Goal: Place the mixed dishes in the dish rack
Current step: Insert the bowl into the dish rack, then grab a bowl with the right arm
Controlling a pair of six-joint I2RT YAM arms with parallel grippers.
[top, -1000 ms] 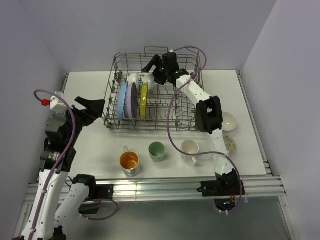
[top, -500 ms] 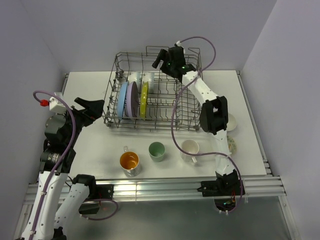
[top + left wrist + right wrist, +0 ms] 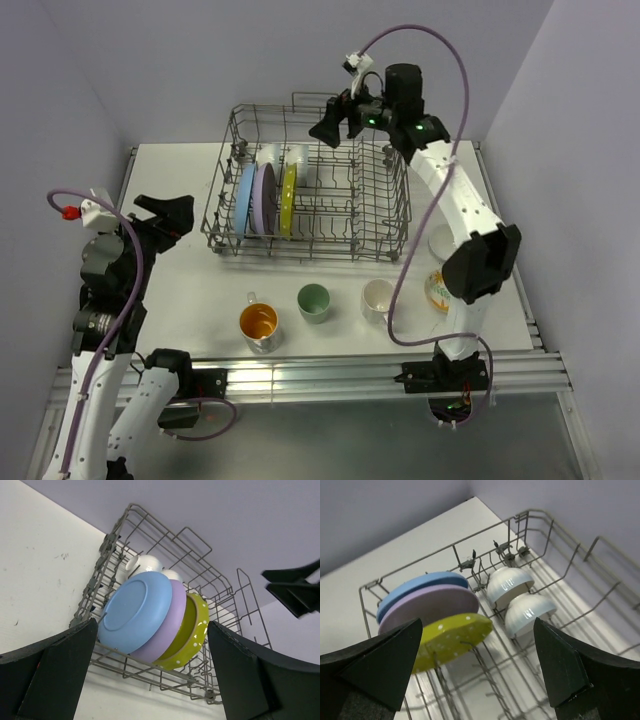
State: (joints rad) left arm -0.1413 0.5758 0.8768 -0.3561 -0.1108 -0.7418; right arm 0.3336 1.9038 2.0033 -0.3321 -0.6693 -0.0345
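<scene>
White table (image 3: 200, 290), lavender walls. Dish rack (image 3: 385, 215) at far middle. In rack's left end: blue plate (image 3: 245, 200), lavender plate (image 3: 264, 198) and yellow-green plate (image 3: 288, 200) upright, side by side; two white bowls (image 3: 509, 587) tilted just beyond them. In front of rack you have orange-inside cup (image 3: 258, 323), pale green cup (image 3: 313, 301) and white mug (image 3: 379, 297) in row. Right of rack, half hidden by your right arm, probably floral-patterned bowl (image 3: 437, 290). Right gripper (image 3: 328, 122) above rack's far rim, jaws apart, empty. Left gripper (image 3: 170, 217) left of rack, jaws apart, empty.

You see a grey metal wire dish rack (image 3: 372, 203); inside it glossy white bowls (image 3: 509, 586), smooth plates (image 3: 134, 611); under it, matt table (image 3: 180, 292).
</scene>
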